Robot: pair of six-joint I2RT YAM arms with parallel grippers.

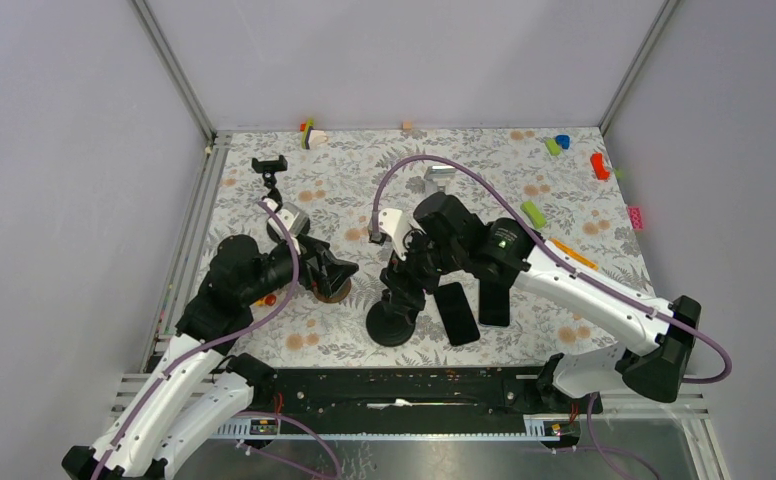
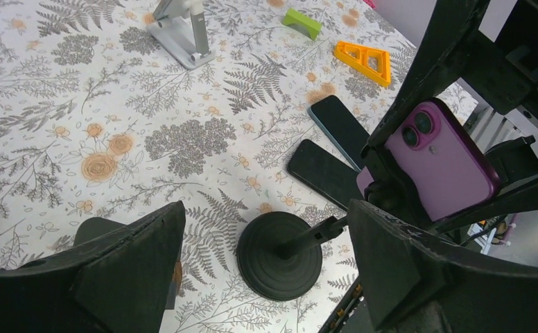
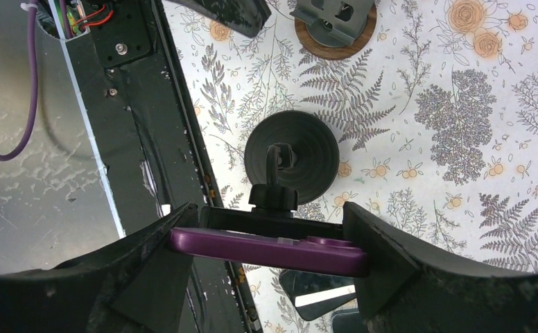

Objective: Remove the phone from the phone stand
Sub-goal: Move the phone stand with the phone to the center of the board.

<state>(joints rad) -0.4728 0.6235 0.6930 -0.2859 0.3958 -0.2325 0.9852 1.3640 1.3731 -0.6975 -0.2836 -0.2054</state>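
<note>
floral table [image 1: 564, 200], grey walls [image 1: 64, 150]. purple phone [image 3: 266, 251] sits clamped in black phone stand [image 3: 292, 149], seen edge-on from the right wrist. right gripper [image 3: 266, 239] pinches the phone side to side. left gripper [image 2: 266, 225] spread wide, holding nothing, just beside the stand. two dark phones [image 1: 457, 312] lie flat nearby

Overhead view looks down from behind; both close wrist views share the phone stand [image 2: 280, 255].
</note>
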